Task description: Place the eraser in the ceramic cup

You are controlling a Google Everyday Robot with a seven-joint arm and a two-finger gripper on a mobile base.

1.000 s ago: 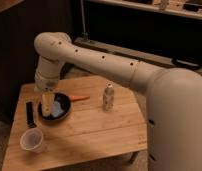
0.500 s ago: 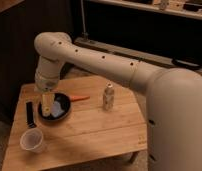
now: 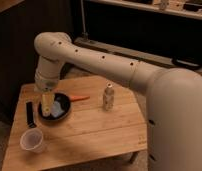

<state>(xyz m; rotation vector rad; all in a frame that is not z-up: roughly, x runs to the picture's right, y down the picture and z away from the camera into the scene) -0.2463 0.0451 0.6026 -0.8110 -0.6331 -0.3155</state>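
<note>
Wood in pale glued strips makes the square surface (image 3: 94,132), and the strips run from left to right. On its left side lies the eraser (image 3: 30,114), a long, narrow, flat black bar with a matt look. It points from near to far, lies flat on the wood just left of the round black bowl (image 3: 66,114), and is apart from the hand. Nearer than it, by the near left corner, stands the ceramic cup (image 3: 33,140), a small white round cup without handle, slightly tapered, upright. The hand (image 3: 46,106) of the smooth white robot arm (image 3: 94,57) hangs with pale yellowish fingers pointing down over the left part of the bowl; it stands wide and holds nothing. A thin orange stick (image 3: 80,97) lies just at the right of the bowl. More to the right stands a small pale bottle (image 3: 108,98), upright; any marking on it is too small to read.
</note>
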